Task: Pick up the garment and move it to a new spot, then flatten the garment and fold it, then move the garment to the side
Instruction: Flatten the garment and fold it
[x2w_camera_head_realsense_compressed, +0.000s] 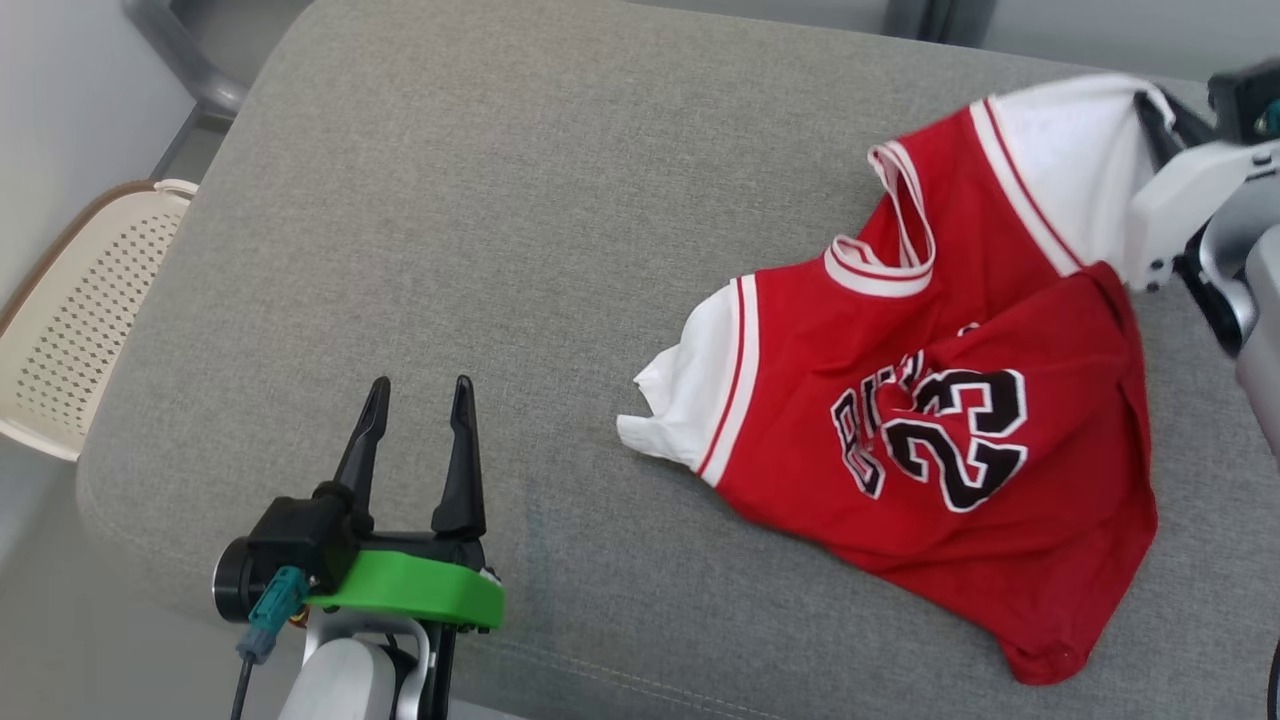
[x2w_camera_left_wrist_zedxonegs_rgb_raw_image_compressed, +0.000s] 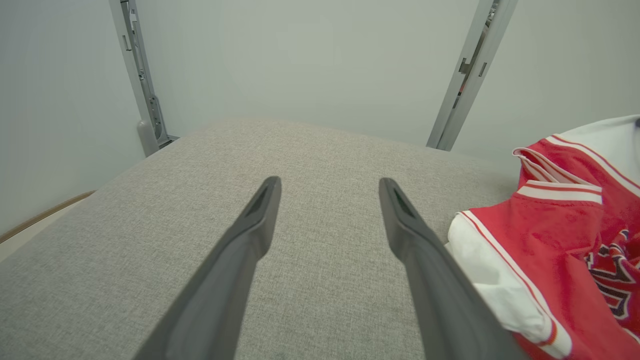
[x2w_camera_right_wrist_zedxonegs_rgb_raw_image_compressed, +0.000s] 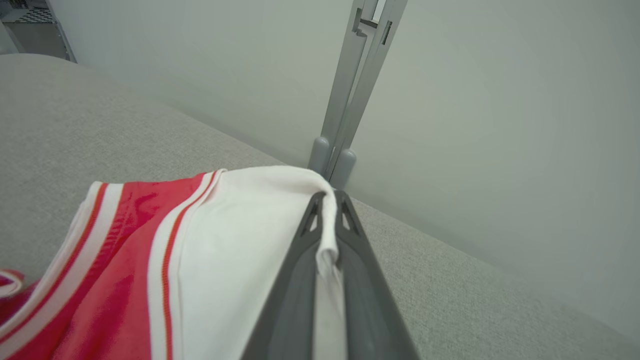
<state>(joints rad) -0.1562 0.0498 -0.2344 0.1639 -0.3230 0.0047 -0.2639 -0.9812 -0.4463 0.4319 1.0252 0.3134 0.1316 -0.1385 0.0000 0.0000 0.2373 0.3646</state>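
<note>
- A red basketball jersey (x2w_camera_head_realsense_compressed: 900, 330) with white sleeves lies crumpled on the right half of a grey fabric cushion (x2w_camera_head_realsense_compressed: 500, 200).
- In the head view its far white sleeve (x2w_camera_head_realsense_compressed: 1060, 160) is lifted off the cushion towards the right gripper (x2w_camera_head_realsense_compressed: 1150, 105) at the right edge, though the grip itself is hard to make out there.
- The right wrist view settles it. The right gripper (x2w_camera_right_wrist_zedxonegs_rgb_raw_image_compressed: 331, 197) has its two dark fingers pressed together on a fold of that white sleeve (x2w_camera_right_wrist_zedxonegs_rgb_raw_image_compressed: 240, 225), with cloth pinched between them along their length.
- The left gripper (x2w_camera_head_realsense_compressed: 421, 385) hovers over bare cushion at the lower left, well apart from the jersey, with a green collar (x2w_camera_head_realsense_compressed: 410, 590) at its base.
- The left wrist view shows the left gripper (x2w_camera_left_wrist_zedxonegs_rgb_raw_image_compressed: 330, 184) with fingers spread wide and nothing between them. The jersey (x2w_camera_left_wrist_zedxonegs_rgb_raw_image_compressed: 555, 240) lies just beside its right-hand finger.
- The head view also shows a cream perforated plastic item (x2w_camera_head_realsense_compressed: 80, 310) beside the cushion's left edge.
- A grey metal post (x2w_camera_right_wrist_zedxonegs_rgb_raw_image_compressed: 350, 90) stands behind the cushion in the right wrist view.
- A black, white-edged "23" reads clearly on the jersey's front in the head view. The lettering above it is creased and unreadable.
</note>
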